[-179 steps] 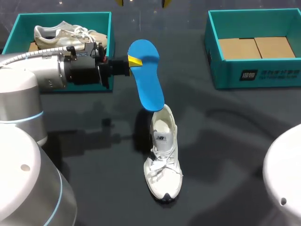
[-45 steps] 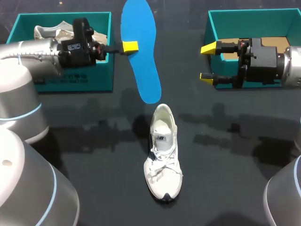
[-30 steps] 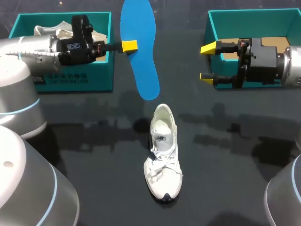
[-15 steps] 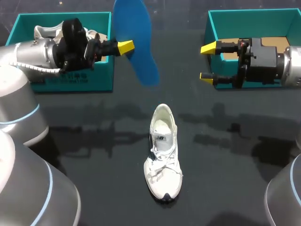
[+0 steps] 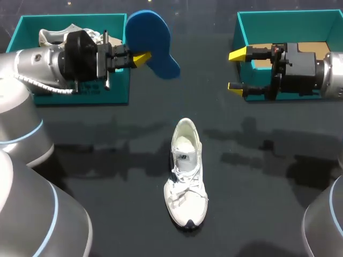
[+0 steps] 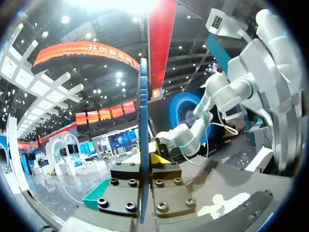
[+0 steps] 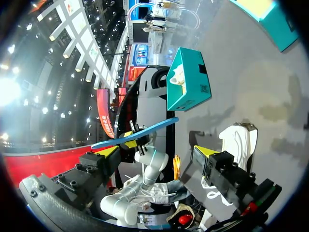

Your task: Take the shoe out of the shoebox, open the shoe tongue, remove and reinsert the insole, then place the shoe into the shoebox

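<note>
A white shoe [image 5: 186, 174] stands upright on the black table, toe toward me, with its mouth open. My left gripper [image 5: 140, 58] is shut on a blue insole [image 5: 150, 40], held in the air beside the left teal shoebox [image 5: 116, 95] and well behind the shoe. In the left wrist view the insole [image 6: 143, 111] shows edge-on, pinched between the fingers [image 6: 157, 158]. My right gripper [image 5: 236, 70] hangs open and empty in front of the right teal shoebox [image 5: 289, 85]. Ahead of its own tips [image 7: 157, 151], the right wrist view takes in the insole [image 7: 140, 133] and the shoe [image 7: 239, 137].
The left shoebox holds a second pale shoe [image 5: 67, 36]. The right shoebox shows a bare cardboard bottom [image 5: 292, 53]. The left shoebox [image 7: 188, 82] also shows in the right wrist view, beyond the insole.
My left gripper has turned and swung the insole up and back, from hanging flat above the shoe to a tilted pose near the left box. The right arm has come down in front of the right box.
</note>
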`<state>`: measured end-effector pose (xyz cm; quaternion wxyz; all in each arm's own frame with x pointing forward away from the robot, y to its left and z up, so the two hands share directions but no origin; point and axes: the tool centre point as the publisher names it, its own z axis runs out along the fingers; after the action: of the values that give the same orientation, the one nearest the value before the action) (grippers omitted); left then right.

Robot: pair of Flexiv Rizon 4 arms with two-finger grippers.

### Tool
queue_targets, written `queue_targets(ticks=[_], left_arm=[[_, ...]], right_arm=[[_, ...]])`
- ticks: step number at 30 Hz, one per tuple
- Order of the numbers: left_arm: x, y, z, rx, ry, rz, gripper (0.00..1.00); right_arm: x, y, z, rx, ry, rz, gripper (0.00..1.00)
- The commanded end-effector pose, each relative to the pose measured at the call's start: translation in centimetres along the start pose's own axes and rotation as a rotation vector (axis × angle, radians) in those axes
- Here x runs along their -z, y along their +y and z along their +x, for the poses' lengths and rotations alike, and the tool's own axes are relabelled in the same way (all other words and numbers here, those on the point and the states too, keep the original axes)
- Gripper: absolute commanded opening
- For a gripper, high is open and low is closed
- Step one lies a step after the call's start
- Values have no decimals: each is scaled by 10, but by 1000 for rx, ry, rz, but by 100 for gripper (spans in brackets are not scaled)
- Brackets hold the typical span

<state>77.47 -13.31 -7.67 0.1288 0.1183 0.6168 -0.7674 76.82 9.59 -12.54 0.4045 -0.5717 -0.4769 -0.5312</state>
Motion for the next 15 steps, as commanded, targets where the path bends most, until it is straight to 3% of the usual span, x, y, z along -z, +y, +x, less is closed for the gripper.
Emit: queue_targets(ticks=[1, 7, 15], left_arm=[[4, -1, 3, -313, 44, -15, 0], [4, -4, 10, -571, 64, 20, 0], [5, -5, 8, -584, 46, 33, 0]], right_arm=[[-2, 0, 0, 0, -2, -1, 100], [-2, 0, 0, 0, -2, -1, 100], [-2, 0, 0, 0, -2, -1, 100]])
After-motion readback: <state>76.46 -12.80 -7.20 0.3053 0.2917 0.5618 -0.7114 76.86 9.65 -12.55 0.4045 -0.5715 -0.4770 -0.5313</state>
